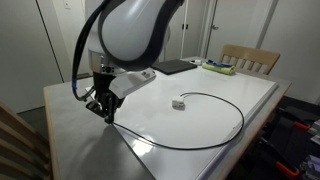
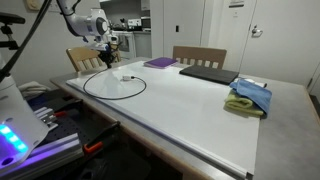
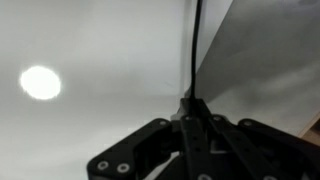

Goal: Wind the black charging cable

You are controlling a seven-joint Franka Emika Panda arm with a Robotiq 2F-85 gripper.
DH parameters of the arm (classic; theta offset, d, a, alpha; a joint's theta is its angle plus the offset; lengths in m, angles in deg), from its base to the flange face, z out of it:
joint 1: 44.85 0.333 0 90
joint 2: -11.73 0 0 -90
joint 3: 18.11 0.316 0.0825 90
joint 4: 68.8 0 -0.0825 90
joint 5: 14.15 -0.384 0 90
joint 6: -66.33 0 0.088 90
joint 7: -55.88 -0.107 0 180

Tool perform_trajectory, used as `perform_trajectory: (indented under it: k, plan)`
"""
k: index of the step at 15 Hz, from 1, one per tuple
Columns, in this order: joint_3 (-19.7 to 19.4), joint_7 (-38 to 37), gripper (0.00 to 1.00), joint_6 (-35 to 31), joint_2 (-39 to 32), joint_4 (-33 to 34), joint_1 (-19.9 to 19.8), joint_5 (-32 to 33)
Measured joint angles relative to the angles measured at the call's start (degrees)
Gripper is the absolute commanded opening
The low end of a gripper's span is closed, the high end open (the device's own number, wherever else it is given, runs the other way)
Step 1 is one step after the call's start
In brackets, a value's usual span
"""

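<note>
Black two-finger gripper [image 3: 193, 108], jaws pinched shut on the thin black charging cable [image 3: 194, 50].
From the gripper, which sits near the middle of a short edge of the glossy white tabletop [image 1: 225, 88], the cable sweeps away across the table in one wide, flat, open loop. It ends at the small white-grey plug block [image 1: 178, 103], which lies apart from the fingers.

Bare table [image 2: 190, 112] rings the black charging cable [image 1: 243, 120]; laptop [image 2: 208, 73] stands apart.
</note>
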Motion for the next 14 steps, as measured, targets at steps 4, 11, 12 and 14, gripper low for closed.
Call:
perform_trajectory:
  k: [4, 11, 12, 14]
  plan:
    - [0.0, 0.0, 0.02, -2.6, 2.3, -0.7, -2.4, 0.0]
    - [-0.6, 6.3, 0.09, -9.4, 6.6, -7.4, -7.2, 3.3]
    - [-0.6, 6.5, 0.09, -9.6, 6.8, -7.8, -7.4, 3.4]
    - [-0.6, 6.6, 0.02, -9.6, 6.9, -8.0, -7.3, 3.4]
